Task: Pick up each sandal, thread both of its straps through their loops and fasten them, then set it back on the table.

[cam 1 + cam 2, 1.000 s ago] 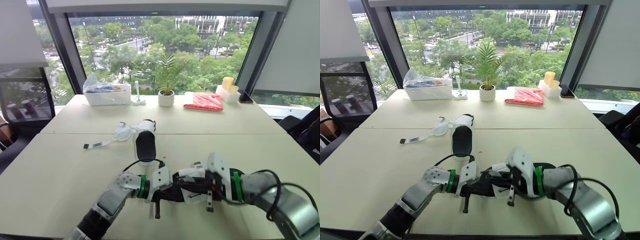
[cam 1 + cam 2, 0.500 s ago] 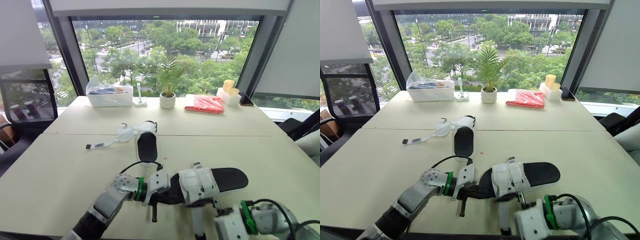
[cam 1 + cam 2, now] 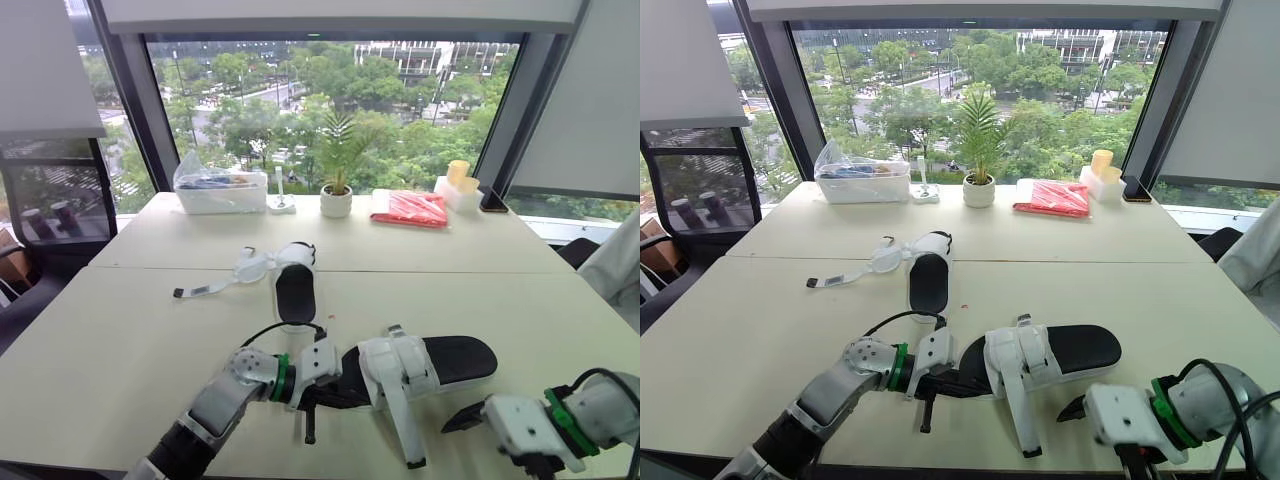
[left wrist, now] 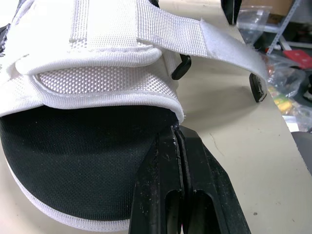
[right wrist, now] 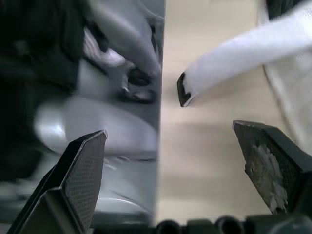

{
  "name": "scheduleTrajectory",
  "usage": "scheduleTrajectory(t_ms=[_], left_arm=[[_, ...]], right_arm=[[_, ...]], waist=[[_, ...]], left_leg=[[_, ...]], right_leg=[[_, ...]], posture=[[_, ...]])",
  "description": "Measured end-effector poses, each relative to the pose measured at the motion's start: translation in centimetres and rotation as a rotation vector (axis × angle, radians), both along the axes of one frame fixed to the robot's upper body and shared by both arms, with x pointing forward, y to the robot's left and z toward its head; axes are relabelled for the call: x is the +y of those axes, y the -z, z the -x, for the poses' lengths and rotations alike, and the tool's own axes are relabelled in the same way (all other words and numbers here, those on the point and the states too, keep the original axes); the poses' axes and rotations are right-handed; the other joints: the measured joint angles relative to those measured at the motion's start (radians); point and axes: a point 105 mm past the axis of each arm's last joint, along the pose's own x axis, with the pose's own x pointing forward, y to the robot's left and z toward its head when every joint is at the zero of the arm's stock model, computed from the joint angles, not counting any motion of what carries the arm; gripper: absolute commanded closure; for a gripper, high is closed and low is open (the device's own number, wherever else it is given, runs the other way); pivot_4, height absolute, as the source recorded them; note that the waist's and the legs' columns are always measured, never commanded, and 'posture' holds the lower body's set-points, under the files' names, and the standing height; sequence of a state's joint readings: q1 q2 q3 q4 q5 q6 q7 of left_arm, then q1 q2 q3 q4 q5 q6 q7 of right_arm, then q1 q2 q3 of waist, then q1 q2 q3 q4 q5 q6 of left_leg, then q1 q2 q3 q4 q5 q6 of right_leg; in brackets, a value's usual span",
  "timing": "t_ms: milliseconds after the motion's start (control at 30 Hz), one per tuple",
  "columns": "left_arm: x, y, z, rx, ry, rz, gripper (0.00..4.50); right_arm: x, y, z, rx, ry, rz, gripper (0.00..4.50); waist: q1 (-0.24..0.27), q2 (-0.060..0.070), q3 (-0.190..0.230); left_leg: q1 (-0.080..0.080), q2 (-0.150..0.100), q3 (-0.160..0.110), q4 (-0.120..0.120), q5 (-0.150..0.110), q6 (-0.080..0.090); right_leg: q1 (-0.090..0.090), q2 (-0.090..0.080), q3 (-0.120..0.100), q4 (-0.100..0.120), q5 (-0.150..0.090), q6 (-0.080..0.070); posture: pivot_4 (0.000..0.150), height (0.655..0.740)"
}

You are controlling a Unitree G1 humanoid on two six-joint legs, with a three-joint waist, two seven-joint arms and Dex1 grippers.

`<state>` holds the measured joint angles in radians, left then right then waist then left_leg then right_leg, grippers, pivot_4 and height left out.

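On the table [image 3: 120, 330] our near sandal [image 3: 455, 358] now lies flat. Our right claw [image 5: 178, 156] has let go and backed away, spread wide. The left claw [image 4: 176, 139], closed, touches its toe end. We judge the loose strap [image 3: 398, 420] unfastened.

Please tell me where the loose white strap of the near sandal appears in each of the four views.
Left eye view: the loose strap runs from the near sandal toward the robot.
Right eye view: the same place.
Left wrist view: it slants off the white upper.
Right wrist view: its end pokes in.
Shared landmark: its black tip.
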<state>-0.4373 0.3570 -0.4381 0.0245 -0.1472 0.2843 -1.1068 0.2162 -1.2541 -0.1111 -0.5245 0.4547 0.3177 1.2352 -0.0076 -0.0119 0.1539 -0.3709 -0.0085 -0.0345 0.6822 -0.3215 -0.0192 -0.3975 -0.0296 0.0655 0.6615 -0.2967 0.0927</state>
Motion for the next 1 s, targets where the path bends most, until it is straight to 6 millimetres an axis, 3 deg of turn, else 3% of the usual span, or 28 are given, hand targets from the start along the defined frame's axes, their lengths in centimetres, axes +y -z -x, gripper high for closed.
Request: scheduleTrajectory(t_ms=[233, 333, 567, 833, 933, 1000], left_arm=[[-0.3, 0.0, -0.1, -0.005, 0.008, 0.006, 4.50], [-0.4, 0.0, 0.0, -0.004, 0.009, 0.008, 4.50], [-0.5, 0.0, 0.0, 0.001, 0.008, 0.014, 4.50], [-0.6, 0.0, 0.0, 0.003, 0.009, 0.016, 4.50], [-0.7, 0.0, 0.0, 0.003, 0.010, 0.017, 4.50], [-0.7, 0.0, 0.0, 0.003, 0.010, 0.017, 4.50]], right_arm=[[0.0, 0.3, -2.0, 0.165, 0.295, -0.013, 0.03], [0.7, 1.3, -1.8, 0.262, 0.387, -0.026, 0.03], [3.5, 1.9, -1.6, 0.482, 0.519, -0.167, 0.03], [4.5, 0.9, -2.9, 0.538, 0.604, -0.237, 0.03], [4.8, 1.1, -2.8, 0.557, 0.613, -0.230, 0.92], [4.9, 1.3, -2.7, 0.566, 0.618, -0.229, 1.93]], waist=[[0.002, 0.000, 0.000], [0.007, 0.000, 0.000], [0.017, 0.000, 0.000], [0.018, 0.000, 0.000], [0.018, 0.000, 0.000], [0.018, 0.000, 0.000]], left_leg=[[-0.002, 0.000, 0.000, 0.000, 0.000, 0.000], [-0.002, 0.000, 0.000, 0.000, 0.000, 0.000], [-0.003, 0.000, 0.000, 0.000, 0.000, 0.000], [-0.003, 0.000, 0.000, 0.000, 0.000, 0.000], [-0.004, 0.000, 0.000, 0.000, 0.000, 0.000], [-0.004, 0.000, 0.000, 0.000, 0.000, 0.000]], right_leg=[[-0.002, -0.001, 0.000, -0.001, 0.000, 0.000], [-0.002, -0.001, 0.000, -0.001, 0.000, 0.000], [-0.003, -0.001, 0.000, -0.001, 0.000, 0.000], [-0.003, -0.001, 0.000, -0.001, 0.000, 0.000], [-0.004, -0.001, 0.000, -0.001, 0.000, 0.000], [-0.004, -0.001, 0.000, -0.001, 0.000, 0.000]], posture=[[0.150, 0.7400], [0.150, 0.7400], [0.150, 0.7400], [0.150, 0.7400], [0.150, 0.7400], [0.150, 0.7400]])
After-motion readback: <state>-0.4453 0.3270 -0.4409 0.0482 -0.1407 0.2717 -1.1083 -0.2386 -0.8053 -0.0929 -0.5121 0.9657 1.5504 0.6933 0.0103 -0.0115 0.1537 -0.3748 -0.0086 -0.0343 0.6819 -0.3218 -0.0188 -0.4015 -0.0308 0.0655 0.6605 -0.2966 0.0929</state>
